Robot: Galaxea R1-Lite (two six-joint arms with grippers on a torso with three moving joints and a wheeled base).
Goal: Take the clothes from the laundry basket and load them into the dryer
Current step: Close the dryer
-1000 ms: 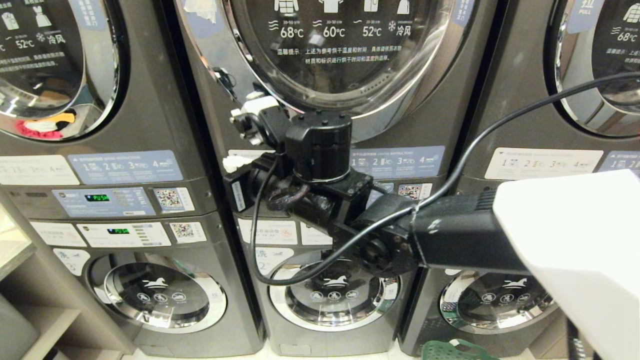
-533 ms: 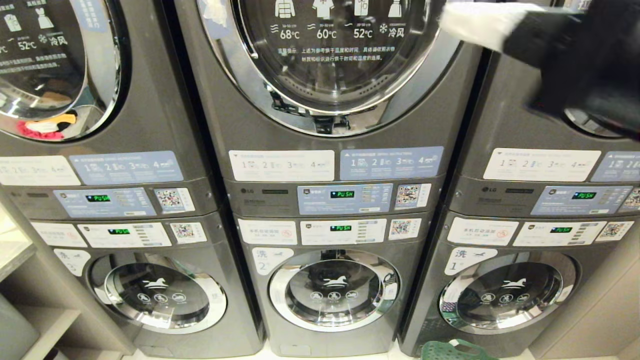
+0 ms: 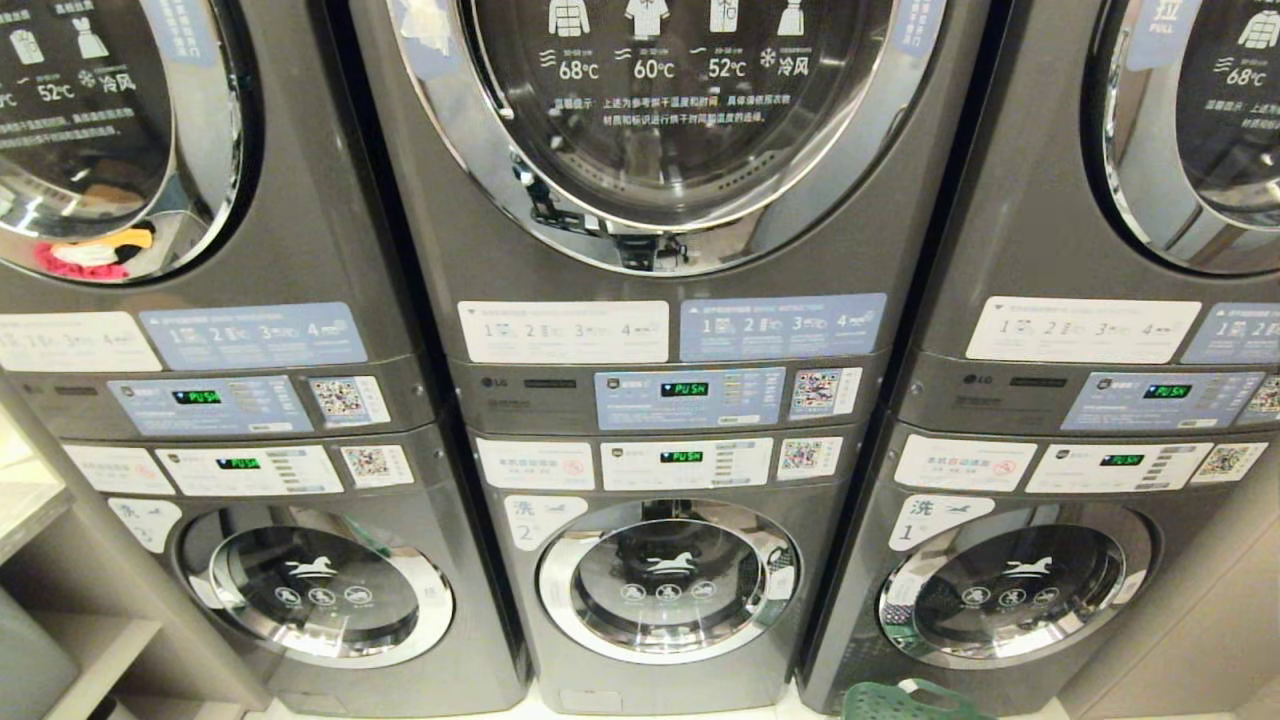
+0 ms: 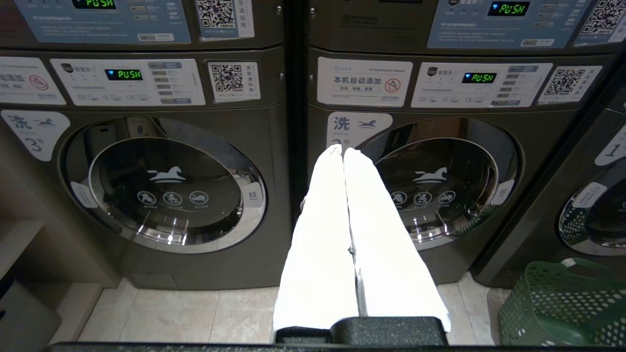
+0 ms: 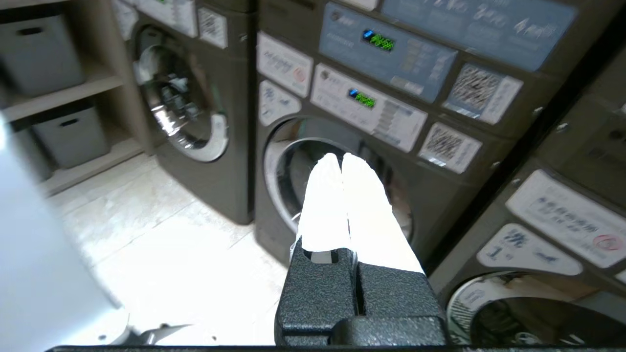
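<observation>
Head view, middle dryer [image 3: 690, 120] door shut, facing outward

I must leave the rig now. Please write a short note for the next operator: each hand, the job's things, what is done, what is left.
Left hand: shut, empty, facing the lower washers.
Right hand: shut, empty, out of the head view.
Laundry basket: green, on the floor by the right-hand stack; looks empty.
Middle dryer door: closed.
Done: basket looks emptied, dryer shut.
Left: nothing.
</observation>
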